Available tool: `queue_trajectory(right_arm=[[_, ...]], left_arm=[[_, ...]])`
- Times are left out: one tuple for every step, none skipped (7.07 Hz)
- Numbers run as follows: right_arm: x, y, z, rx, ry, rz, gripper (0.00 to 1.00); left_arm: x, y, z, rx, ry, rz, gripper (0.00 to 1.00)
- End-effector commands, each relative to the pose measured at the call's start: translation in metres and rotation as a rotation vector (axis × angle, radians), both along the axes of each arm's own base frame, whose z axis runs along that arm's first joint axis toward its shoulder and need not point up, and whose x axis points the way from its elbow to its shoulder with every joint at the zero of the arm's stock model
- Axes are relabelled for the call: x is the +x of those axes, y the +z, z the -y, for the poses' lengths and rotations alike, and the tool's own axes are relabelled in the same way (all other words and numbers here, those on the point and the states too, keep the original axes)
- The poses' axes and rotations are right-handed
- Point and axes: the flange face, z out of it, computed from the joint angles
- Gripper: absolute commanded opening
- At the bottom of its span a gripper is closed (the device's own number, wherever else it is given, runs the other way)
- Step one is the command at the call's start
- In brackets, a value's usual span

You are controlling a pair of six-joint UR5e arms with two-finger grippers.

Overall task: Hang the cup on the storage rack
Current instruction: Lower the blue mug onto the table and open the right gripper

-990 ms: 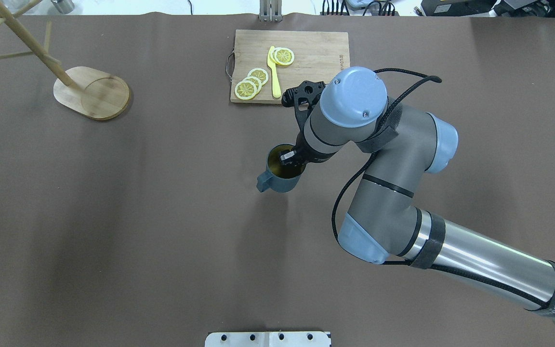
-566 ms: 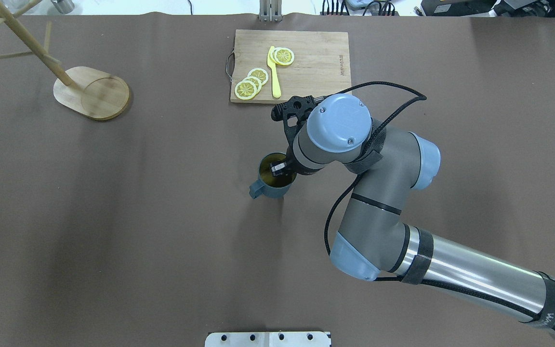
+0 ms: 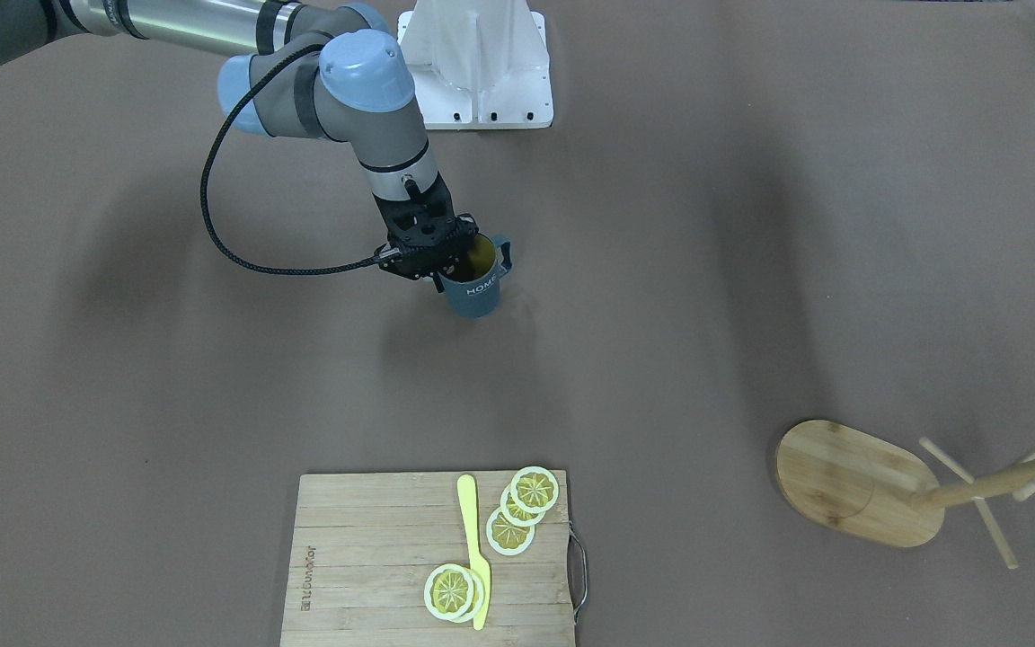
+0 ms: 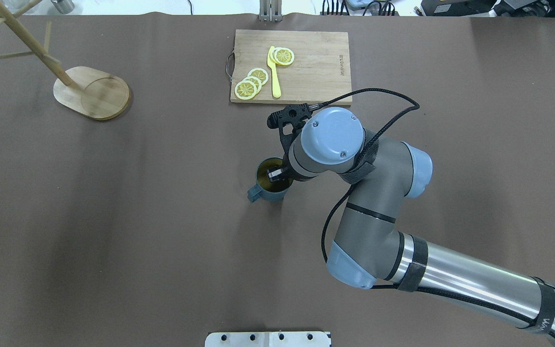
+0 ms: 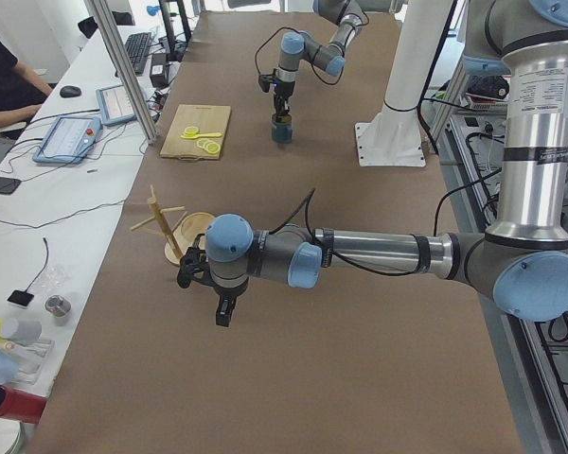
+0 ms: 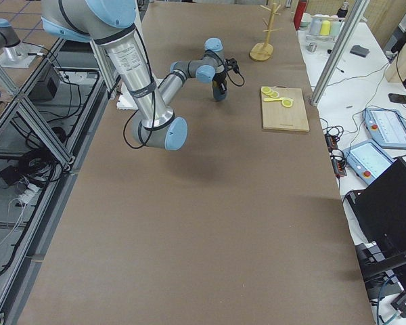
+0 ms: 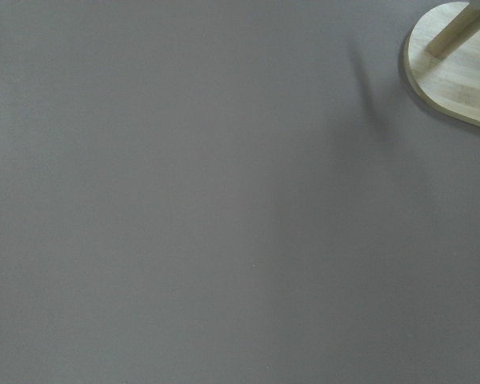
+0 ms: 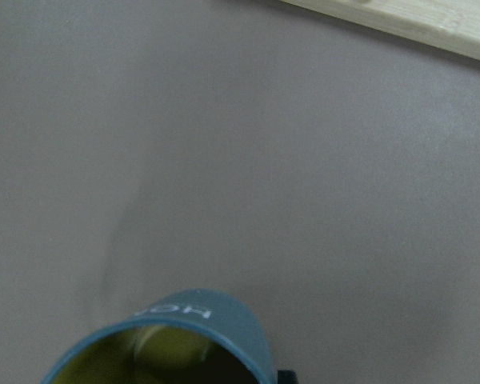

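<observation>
The dark teal cup (image 4: 266, 195) with a yellow-olive inside and white "HOME" lettering (image 3: 480, 289) is near the table's middle, handle towards the robot's left. My right gripper (image 4: 277, 173) is shut on its rim, one finger inside and one outside, and seems to hold it slightly above the table. The right wrist view shows the cup's rim (image 8: 200, 318) at the bottom. The bamboo storage rack (image 4: 92, 91) stands at the far left, at the right in the front view (image 3: 850, 481). My left gripper (image 5: 223, 314) hangs beside the rack (image 5: 170, 232); I cannot tell if it is open.
A slatted cutting board (image 4: 311, 67) with lemon slices (image 4: 251, 83) and a yellow knife (image 4: 273, 72) lies at the far middle, just beyond the right wrist. The left wrist view shows brown table and the rack's base (image 7: 456, 68). A white robot base plate (image 3: 477, 63) sits at the near edge.
My right arm has carried the cup leftwards and towards the robot's side, away from the cutting board. The grip on the rim is unchanged.
</observation>
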Motion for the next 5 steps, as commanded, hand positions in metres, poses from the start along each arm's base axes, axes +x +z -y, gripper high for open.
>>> queue_trajectory(right_arm=[[-0.0058, 0.0022, -0.0044, 0.007, 0.001, -0.008, 0.0], [-0.0075, 0.0031, -0.0063, 0.015, 0.003, -0.002, 0.0], [-0.0093, 0.0043, -0.0052, 0.017, 0.004, -0.001, 0.0], [-0.0112, 0.0053, -0.0054, 0.02, 0.003, 0.004, 0.01], [-0.0113, 0.0051, -0.0056, 0.017, 0.003, 0.007, 0.55]], left_arm=[[0.0, 0.0004, 0.0, -0.001, 0.0, 0.0, 0.99], [0.0, 0.0035, -0.0002, -0.007, 0.0, 0.0, 0.99], [0.0, 0.0028, 0.0024, -0.005, 0.0, 0.0, 0.99], [0.0, 0.0012, 0.0064, -0.002, 0.0, 0.0, 0.99], [0.0, 0.002, 0.0064, -0.004, 0.0, 0.0, 0.99]])
